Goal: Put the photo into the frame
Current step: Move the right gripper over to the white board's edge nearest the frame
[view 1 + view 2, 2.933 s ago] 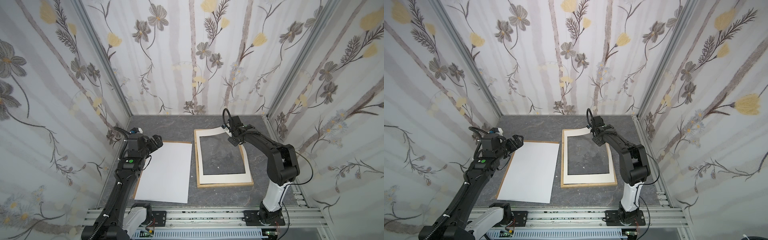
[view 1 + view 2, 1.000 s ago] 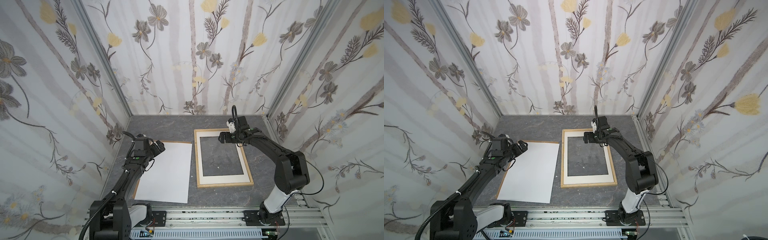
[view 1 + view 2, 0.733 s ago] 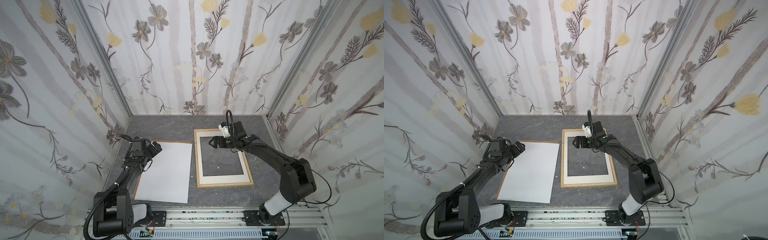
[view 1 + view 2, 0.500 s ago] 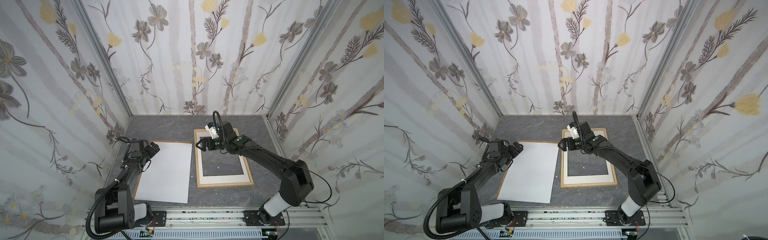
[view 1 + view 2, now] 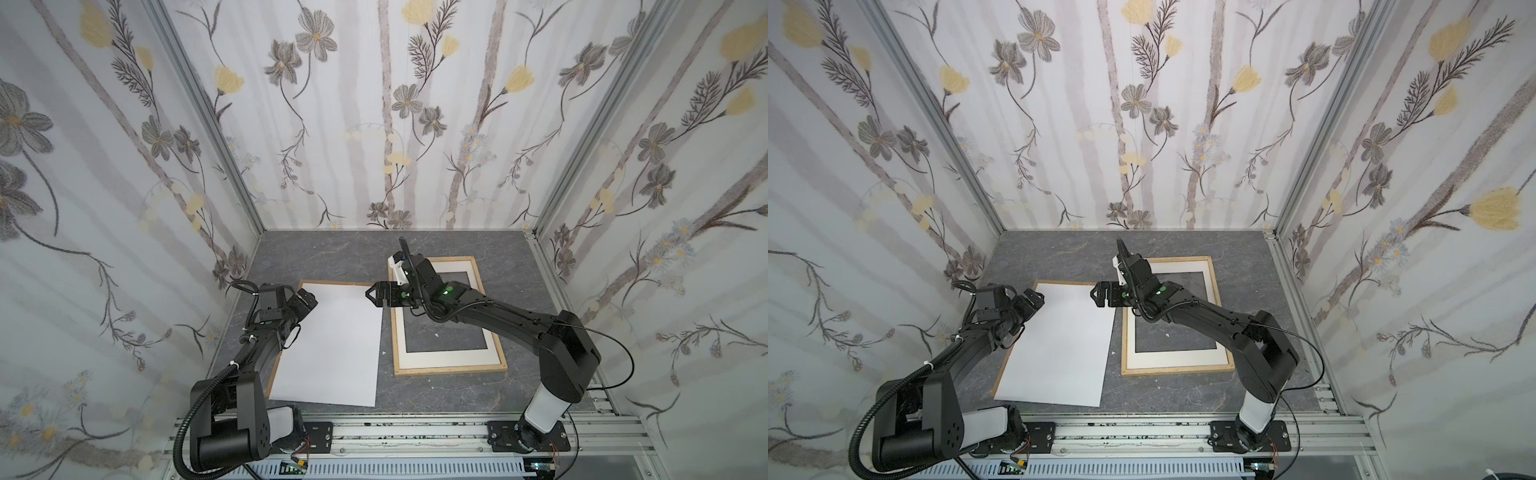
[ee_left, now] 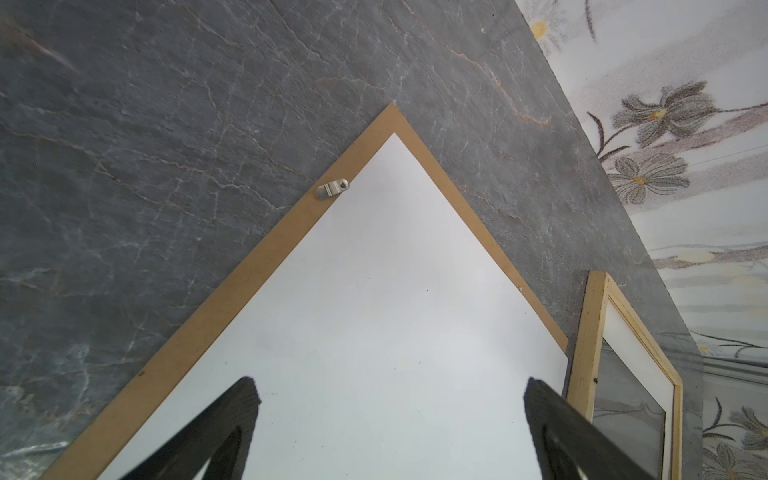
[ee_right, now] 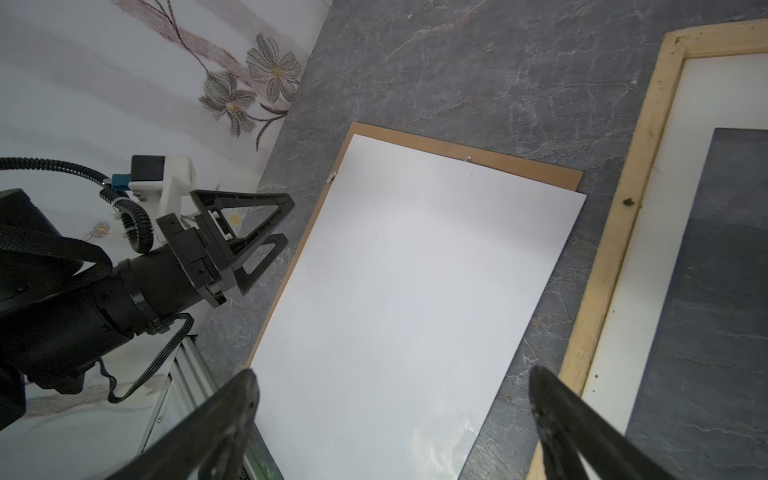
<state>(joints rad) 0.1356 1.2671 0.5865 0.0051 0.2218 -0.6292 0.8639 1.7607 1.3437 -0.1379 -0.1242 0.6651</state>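
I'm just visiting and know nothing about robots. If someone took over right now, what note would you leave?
Left gripper: fingers open, empty, above the far left corner of the large white paper photo.
Right gripper: open, empty, at its far right corner.
The photo lies blank side up on the brown fibreboard backing panel, beside the light wooden frame, which holds the white windowed mat board.
Done: mat board laid in the frame.
Left: lift the photo, lay it in the frame.
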